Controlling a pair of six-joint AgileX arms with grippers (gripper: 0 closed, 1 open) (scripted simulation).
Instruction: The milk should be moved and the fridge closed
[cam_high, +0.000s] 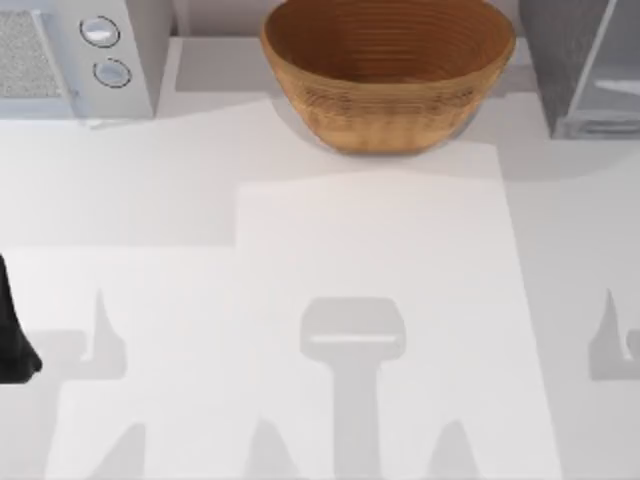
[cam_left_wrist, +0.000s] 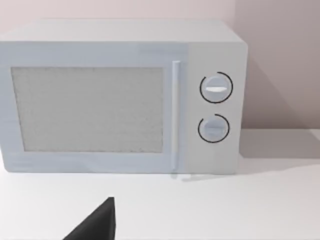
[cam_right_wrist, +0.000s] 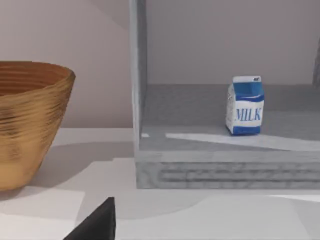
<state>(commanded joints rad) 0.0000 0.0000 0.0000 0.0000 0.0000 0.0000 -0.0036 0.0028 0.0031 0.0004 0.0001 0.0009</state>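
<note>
Right wrist view: milk (cam_right_wrist: 244, 106) standing upright inside open fridge (cam_right_wrist: 200, 165), beside basket (cam_right_wrist: 30, 125). Right pincer state: can't tell. Advice: approaching level, w/ fingers straddling carton, avoiding door frame.

- The black left AgileX arm (cam_high: 14, 330) sits parked at the table's left edge, low in the top view.
- A dark finger tip (cam_left_wrist: 97, 222) juts into each wrist view (cam_right_wrist: 97, 222).
</note>
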